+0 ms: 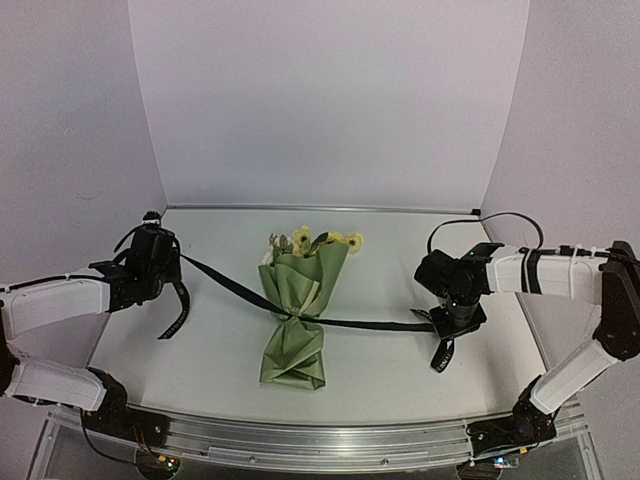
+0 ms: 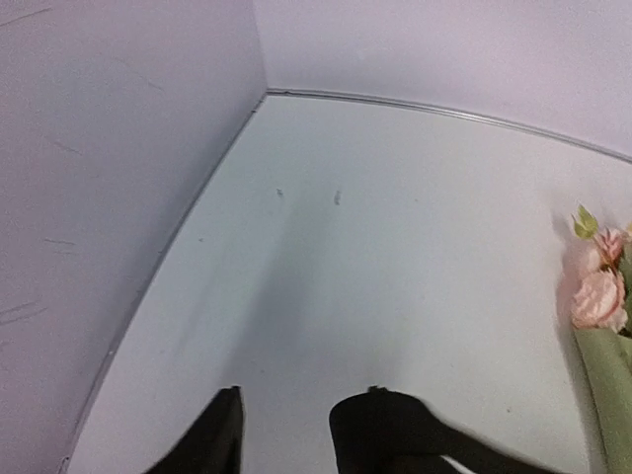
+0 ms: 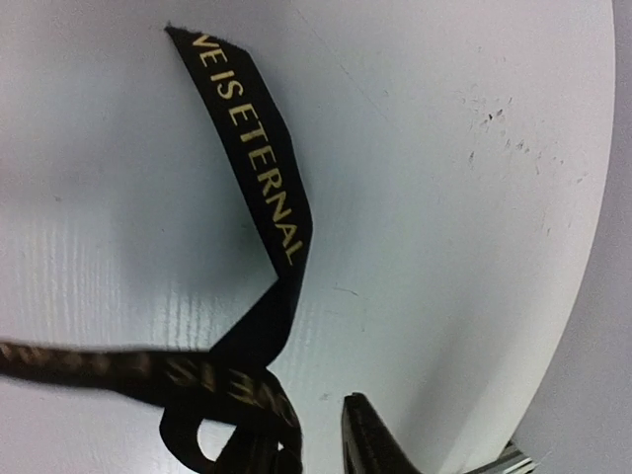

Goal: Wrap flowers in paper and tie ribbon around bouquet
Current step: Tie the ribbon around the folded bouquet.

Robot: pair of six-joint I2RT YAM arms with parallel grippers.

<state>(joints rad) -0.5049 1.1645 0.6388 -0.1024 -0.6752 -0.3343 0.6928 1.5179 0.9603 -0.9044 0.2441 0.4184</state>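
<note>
Olive-green paper point(image 1: 292, 350) with a tan lining at the fold, rolled into a cone and lying mid-table point(image 1: 400, 250), narrow end toward the arms. Pale yellow and cream flowers point(image 1: 318, 240) with green leaves, peeking from the wide far end. Black ribbon point(image 1: 385, 324) printed in gold capitals, "…VE IS ETERNAL" in the right wrist view, cinched around the waist of the bouquet point(image 1: 300, 290) and stretching out to both sides. Left gripper point(image 2: 301, 400) with fingers parted, ribbon against one of them. Right gripper point(image 1: 458, 320) likewise parted, ribbon draped against one finger, loose tail curling on the table.
</note>
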